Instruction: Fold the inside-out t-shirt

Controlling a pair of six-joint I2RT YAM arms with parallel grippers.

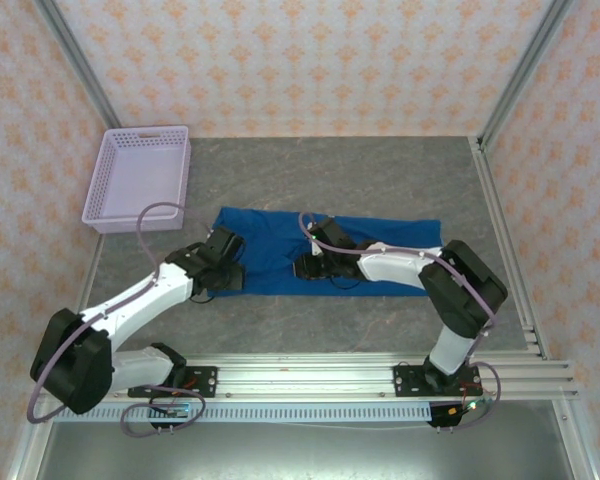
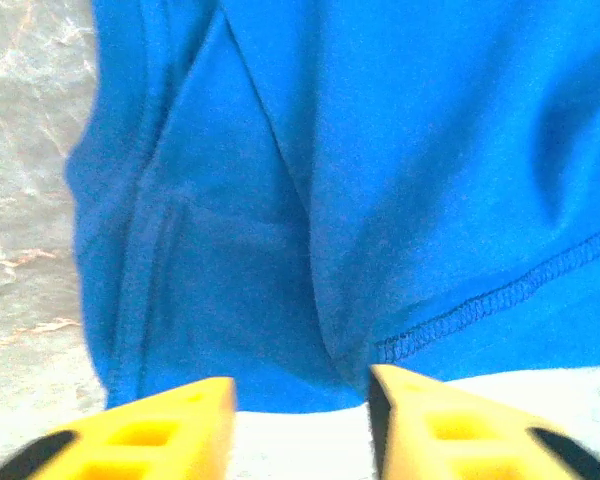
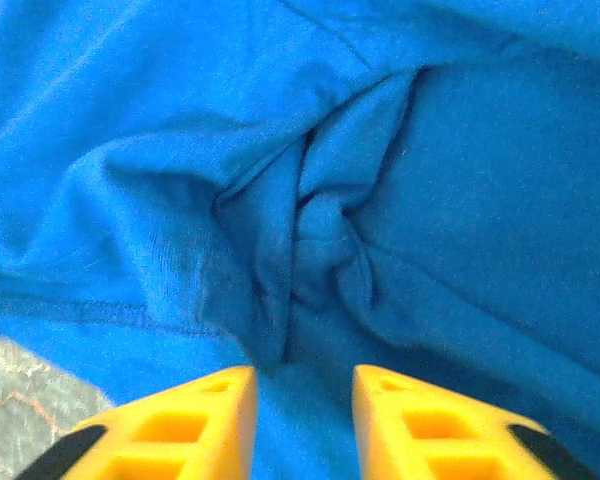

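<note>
The inside-out t-shirt (image 1: 400, 255) is royal blue and lies flat as a long folded band across the middle of the table. My left gripper (image 1: 222, 268) hovers at its near left corner. In the left wrist view its yellow fingers (image 2: 170, 420) stand apart at the shirt's (image 2: 380, 150) hemmed edge, with bare table between them. My right gripper (image 1: 312, 264) sits over the shirt's middle. Its fingers (image 3: 410, 420) are also apart above the cloth, just short of a bunched crease (image 3: 315, 240). Neither grips the fabric.
A lavender mesh basket (image 1: 140, 175) stands at the back left, off the shirt. Grey table (image 1: 380, 170) shows behind and in front of the shirt. Patterned walls and metal frame posts (image 1: 500, 200) close in the sides.
</note>
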